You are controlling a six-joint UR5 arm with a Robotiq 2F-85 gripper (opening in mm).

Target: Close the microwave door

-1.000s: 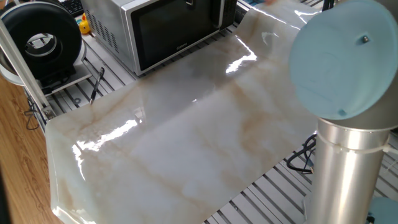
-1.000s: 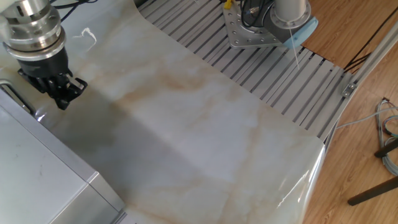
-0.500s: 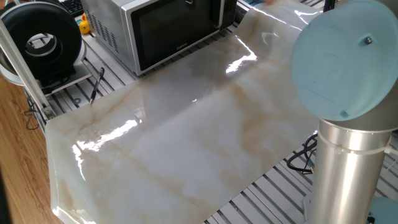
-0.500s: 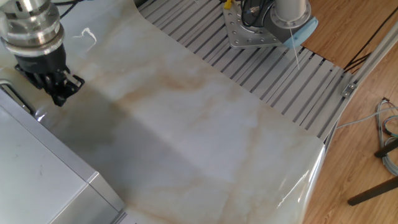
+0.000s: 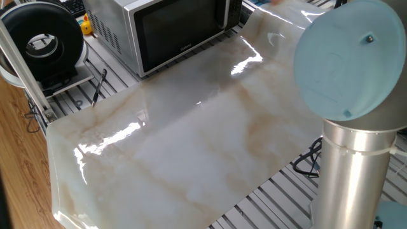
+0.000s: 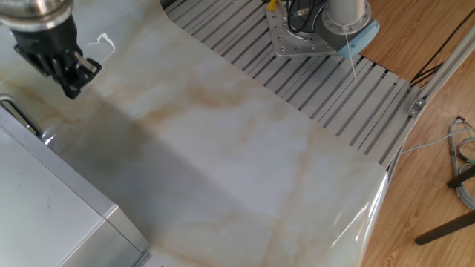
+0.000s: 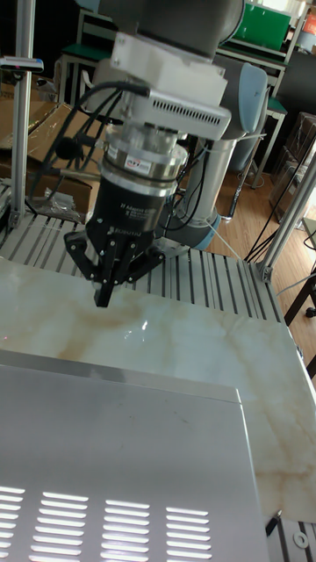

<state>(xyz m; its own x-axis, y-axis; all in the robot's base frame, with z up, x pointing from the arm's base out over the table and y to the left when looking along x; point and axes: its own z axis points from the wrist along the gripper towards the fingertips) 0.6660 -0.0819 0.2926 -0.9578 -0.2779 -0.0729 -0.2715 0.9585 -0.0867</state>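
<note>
The microwave stands at the back of the marble sheet in one fixed view. The microwave door, dark glass in a silver frame, lies flush against the oven's front. My gripper hangs above the sheet just in front of the door's handle side, fingers pressed together on nothing. The tall fixed view shows the gripper pointing straight down, beyond the microwave's top and clear of it. In one fixed view the gripper is out of sight.
A round black fan-like device and a small yellow object sit left of the microwave. My arm's thick base column fills the right foreground. A slotted aluminium table extends past the marble sheet, with cables at its edges.
The gripper has risen and drawn back from the microwave's front. The dark tip seen over the door's top edge earlier has left one fixed view. The door has not moved.
</note>
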